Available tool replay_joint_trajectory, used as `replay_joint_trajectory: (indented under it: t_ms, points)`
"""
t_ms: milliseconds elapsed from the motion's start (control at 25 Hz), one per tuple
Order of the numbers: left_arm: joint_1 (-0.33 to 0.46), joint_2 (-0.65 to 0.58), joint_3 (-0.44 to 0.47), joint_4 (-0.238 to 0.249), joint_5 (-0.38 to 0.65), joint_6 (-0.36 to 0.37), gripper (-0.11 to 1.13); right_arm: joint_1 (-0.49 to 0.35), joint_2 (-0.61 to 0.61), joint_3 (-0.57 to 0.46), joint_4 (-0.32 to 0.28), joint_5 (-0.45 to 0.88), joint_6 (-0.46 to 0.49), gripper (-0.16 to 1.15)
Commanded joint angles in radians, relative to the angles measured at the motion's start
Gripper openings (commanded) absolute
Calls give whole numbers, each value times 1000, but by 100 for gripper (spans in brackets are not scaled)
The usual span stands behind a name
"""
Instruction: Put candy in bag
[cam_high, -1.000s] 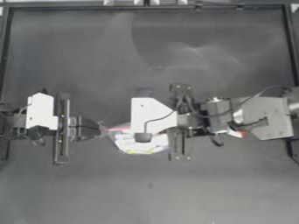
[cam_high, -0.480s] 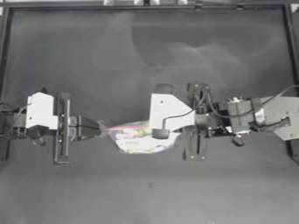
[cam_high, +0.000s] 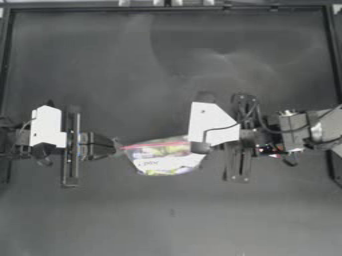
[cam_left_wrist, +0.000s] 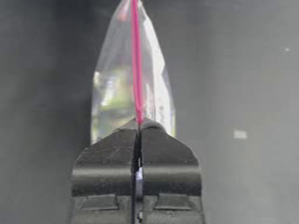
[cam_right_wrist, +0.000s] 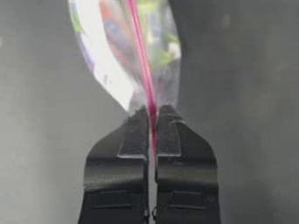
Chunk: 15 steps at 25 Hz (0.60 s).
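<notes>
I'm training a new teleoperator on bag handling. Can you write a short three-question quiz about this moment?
1. True or false: only one hand is clamped on the bag.
2. Which part of the bag sits between the jaws of the left hand?
A. a bottom corner
B. the pink seal strip
C. the middle of a clear wall
3. Fill in: in the top view, the right hand holds the bag's ____ end.

Key:
1. False. The left hand grips one end and the right hand the other.
2. B. The pink seal strip runs straight into the shut jaws.
3. Right. The loose candy is not visible in any view.
</notes>
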<state>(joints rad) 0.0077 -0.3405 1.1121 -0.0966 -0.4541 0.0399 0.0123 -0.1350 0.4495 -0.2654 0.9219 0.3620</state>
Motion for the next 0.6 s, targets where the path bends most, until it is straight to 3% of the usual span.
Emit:
replay_joint_trajectory:
  t_ms: [40, 600]
  points:
    - [-2, -12, -9, 0, -3, 0, 9, -3, -46, 12, -3, 6, 8, 5]
    - [0, 2, -21, -2, -3, 0, 9, 8, -95, 54, -9, 6, 49, 4]
